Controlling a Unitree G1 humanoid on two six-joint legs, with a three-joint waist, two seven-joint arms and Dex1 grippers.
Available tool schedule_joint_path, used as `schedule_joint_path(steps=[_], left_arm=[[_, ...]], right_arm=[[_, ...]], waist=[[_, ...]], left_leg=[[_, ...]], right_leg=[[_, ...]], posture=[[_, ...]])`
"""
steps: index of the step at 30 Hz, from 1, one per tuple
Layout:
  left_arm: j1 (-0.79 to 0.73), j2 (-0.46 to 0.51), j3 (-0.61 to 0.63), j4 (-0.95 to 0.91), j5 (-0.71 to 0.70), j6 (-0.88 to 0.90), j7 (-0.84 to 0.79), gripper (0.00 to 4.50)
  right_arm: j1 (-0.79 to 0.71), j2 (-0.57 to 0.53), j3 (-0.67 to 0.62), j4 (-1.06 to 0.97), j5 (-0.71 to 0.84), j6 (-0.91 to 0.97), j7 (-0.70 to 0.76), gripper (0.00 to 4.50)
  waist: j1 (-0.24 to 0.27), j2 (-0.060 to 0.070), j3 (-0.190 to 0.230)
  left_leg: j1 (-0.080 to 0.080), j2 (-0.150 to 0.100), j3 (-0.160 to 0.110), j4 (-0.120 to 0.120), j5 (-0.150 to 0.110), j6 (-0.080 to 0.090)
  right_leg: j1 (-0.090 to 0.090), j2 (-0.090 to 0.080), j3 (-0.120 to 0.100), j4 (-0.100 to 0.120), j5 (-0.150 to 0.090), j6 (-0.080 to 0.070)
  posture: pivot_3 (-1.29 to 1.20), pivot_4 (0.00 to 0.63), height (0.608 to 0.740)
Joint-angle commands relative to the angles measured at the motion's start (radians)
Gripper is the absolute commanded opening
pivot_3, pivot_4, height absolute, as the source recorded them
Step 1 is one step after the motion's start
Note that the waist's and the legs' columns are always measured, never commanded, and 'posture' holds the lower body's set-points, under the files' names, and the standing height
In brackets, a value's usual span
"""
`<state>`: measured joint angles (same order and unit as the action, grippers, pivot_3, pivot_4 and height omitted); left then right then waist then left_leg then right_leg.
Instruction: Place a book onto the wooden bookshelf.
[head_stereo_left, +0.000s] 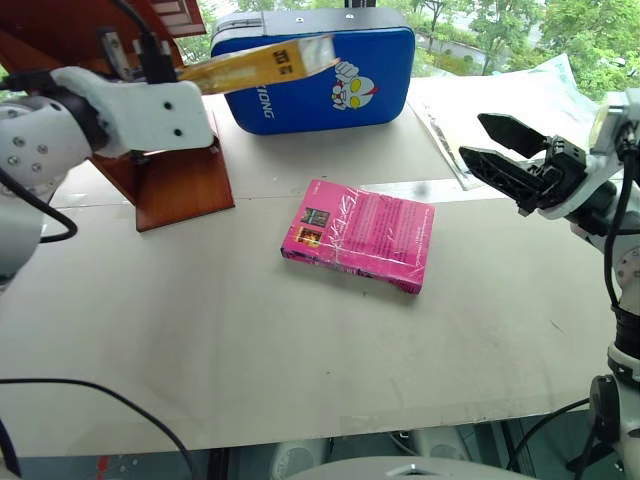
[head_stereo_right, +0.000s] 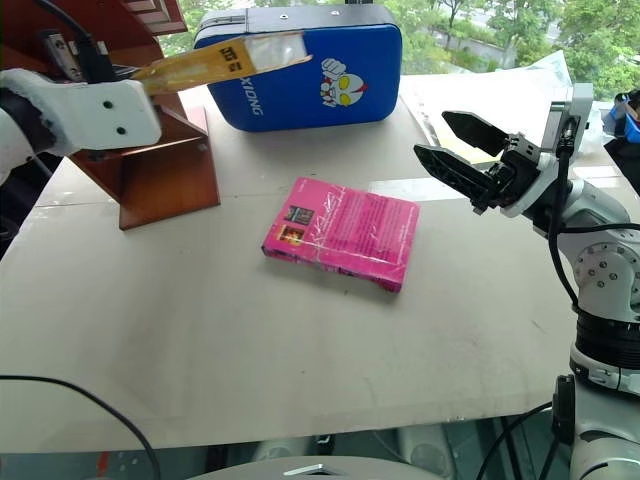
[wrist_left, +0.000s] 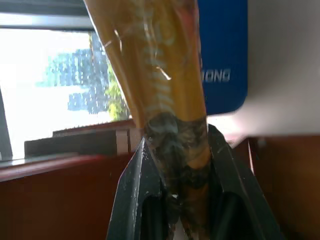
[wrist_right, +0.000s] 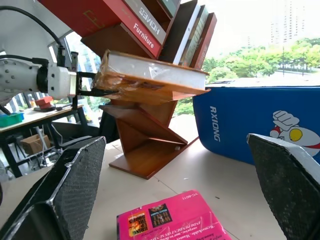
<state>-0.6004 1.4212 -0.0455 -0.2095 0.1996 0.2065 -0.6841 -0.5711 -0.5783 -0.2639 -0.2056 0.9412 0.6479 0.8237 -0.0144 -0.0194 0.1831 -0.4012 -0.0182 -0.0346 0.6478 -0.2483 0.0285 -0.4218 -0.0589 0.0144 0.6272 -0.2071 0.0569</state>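
Lying flat in the middle of the table (head_stereo_left: 200, 340) is the pink book (head_stereo_left: 362, 233). Right gripper (head_stereo_left: 492, 138) hovers beyond it, fingers spread wide, empty. Farther back, left gripper (wrist_left: 176, 192) clamps the yellow book (head_stereo_left: 262, 63) by one edge, held level, seemingly just beside the wooden bookshelf (head_stereo_left: 175, 180), before the blue case (head_stereo_left: 325, 75).

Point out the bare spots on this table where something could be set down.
Free: the wide near strip of table in front of the pink book, and the patch between it and the wooden bookshelf. Crowded: the far edge, with the blue case and plastic sheet.
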Motion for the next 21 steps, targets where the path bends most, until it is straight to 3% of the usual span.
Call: schedule_joint_path(steps=[1,21], left_arm=[[0.01,0.047,0.078,0.054,0.074,-0.024,-0.004,0.27],[-0.119,-0.008,-0.022,0.277,0.216,-0.067,-0.186,0.27]], right_arm=[[-0.042,0.01,0.008,-0.001,-0.004,-0.029,0.021,4.5],[-0.092,0.009,0.029,-0.039,-0.087,-0.037,-0.059,4.5]], waist=[[0.0,0.0,0.0],[-0.002,-0.001,0.001]], left_leg=[[0.0,0.0,0.0,0.0,0.0,0.0],[0.0,0.002,0.002,0.006,0.0,0.0]], right_leg=[[0.0,0.0,0.0,0.0,0.0,0.0],[-0.005,0.003,0.003,0.014,0.0,0.0]], posture=[[0.0,0.15,0.74],[0.0,0.15,0.74]])
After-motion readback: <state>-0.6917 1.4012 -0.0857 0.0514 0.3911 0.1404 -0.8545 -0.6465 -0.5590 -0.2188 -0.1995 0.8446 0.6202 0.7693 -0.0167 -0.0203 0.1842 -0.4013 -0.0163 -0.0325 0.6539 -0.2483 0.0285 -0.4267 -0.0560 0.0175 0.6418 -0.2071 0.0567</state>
